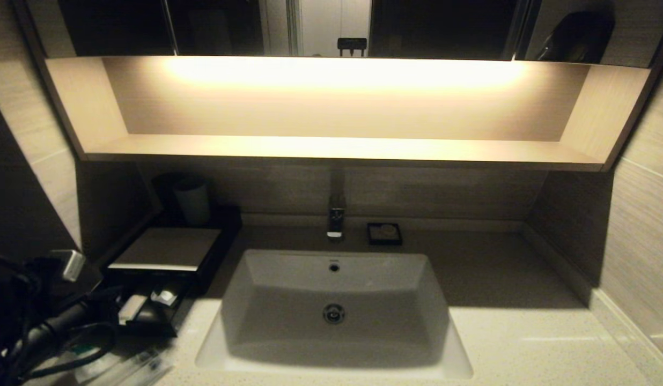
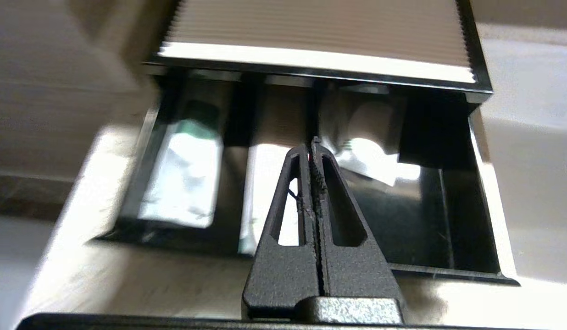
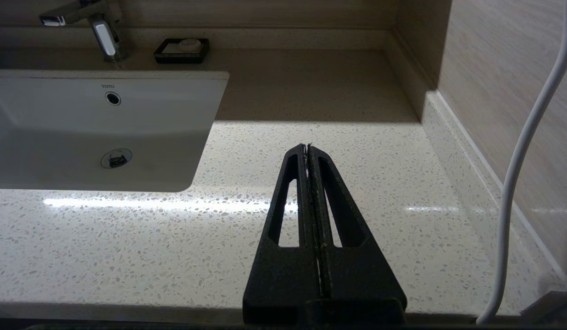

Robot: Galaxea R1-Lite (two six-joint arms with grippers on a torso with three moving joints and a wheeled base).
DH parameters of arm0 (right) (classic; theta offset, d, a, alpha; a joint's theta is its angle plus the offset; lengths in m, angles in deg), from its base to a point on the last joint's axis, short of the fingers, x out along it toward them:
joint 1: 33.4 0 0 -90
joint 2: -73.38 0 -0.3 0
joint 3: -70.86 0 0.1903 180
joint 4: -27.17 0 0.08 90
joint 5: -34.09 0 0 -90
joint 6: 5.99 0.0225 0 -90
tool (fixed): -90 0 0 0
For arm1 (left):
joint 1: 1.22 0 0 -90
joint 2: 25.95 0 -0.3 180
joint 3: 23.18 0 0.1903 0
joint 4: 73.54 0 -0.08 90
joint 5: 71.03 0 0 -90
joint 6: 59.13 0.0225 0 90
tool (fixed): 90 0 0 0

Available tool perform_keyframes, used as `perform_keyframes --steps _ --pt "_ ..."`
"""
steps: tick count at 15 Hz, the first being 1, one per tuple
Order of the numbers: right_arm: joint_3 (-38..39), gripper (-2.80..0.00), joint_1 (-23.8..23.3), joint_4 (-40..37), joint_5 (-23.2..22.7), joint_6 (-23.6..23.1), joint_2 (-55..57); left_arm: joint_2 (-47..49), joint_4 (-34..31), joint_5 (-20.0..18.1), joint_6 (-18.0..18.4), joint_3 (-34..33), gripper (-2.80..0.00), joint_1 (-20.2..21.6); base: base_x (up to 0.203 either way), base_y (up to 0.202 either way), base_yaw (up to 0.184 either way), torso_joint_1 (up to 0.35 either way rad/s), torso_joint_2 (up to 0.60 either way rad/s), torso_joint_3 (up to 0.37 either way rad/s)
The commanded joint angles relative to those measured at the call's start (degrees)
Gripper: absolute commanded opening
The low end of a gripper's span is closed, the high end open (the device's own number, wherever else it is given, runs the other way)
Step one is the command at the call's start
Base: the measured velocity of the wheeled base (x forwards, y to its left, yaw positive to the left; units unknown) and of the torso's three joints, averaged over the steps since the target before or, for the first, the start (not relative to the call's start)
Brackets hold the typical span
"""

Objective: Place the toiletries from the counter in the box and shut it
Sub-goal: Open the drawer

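The black box point(image 1: 165, 247) with its beige top panel stands at the left of the counter point(image 1: 524, 332). Its drawer point(image 2: 480, 183) is pulled out. Wrapped toiletry packets lie in it: one with a green end point(image 2: 182, 178) in the left compartment, a slim one point(image 2: 265, 183) in the middle, one point(image 2: 375, 160) to the right. My left gripper point(image 2: 312, 143) is shut and empty, over the drawer's front. A clear wrapper with a green mark point(image 1: 117, 364) lies on the counter under my left arm. My right gripper point(image 3: 307, 146) is shut and empty, above the bare counter right of the sink.
The white sink point(image 1: 342, 258) fills the middle, with a faucet point(image 1: 336, 217) and a small black dish point(image 1: 384, 234) behind it. A pale grey cup point(image 1: 192, 201) stands behind the box. Walls bound the counter on both sides. A white cable point(image 3: 526, 137) hangs at the right.
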Motion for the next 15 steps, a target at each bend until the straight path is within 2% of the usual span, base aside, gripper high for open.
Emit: perform_keyframes --steps 1,6,9,11,12,15 --pt "0.0 -2.80 0.0 0.0 0.0 0.0 0.0 -5.1 -2.2 0.0 0.2 -0.8 -2.80 2.3 0.000 0.000 0.000 0.000 0.00 0.000" --pt "0.0 -2.80 0.0 0.0 0.0 0.0 0.0 -15.9 -18.1 0.3 1.0 -0.3 -2.80 6.4 0.000 0.000 0.000 0.000 0.00 0.000" --pt "0.0 -2.80 0.0 0.0 0.0 0.0 0.0 -21.6 -39.9 0.3 1.0 3.7 -2.80 8.3 0.000 0.000 0.000 0.000 0.00 0.000" --pt "0.0 -2.80 0.0 0.0 0.0 0.0 0.0 -20.8 -50.4 0.0 1.1 9.7 -2.80 11.4 0.000 0.000 0.000 0.000 0.00 0.000" --pt "0.0 -2.80 0.0 0.0 0.0 0.0 0.0 -19.4 -53.1 0.0 1.2 11.0 -2.80 12.1 0.000 0.000 0.000 0.000 0.00 0.000" --pt "0.0 -2.80 0.0 0.0 0.0 0.0 0.0 -16.5 -53.9 0.4 1.2 11.2 -2.80 12.5 0.000 0.000 0.000 0.000 0.00 0.000"
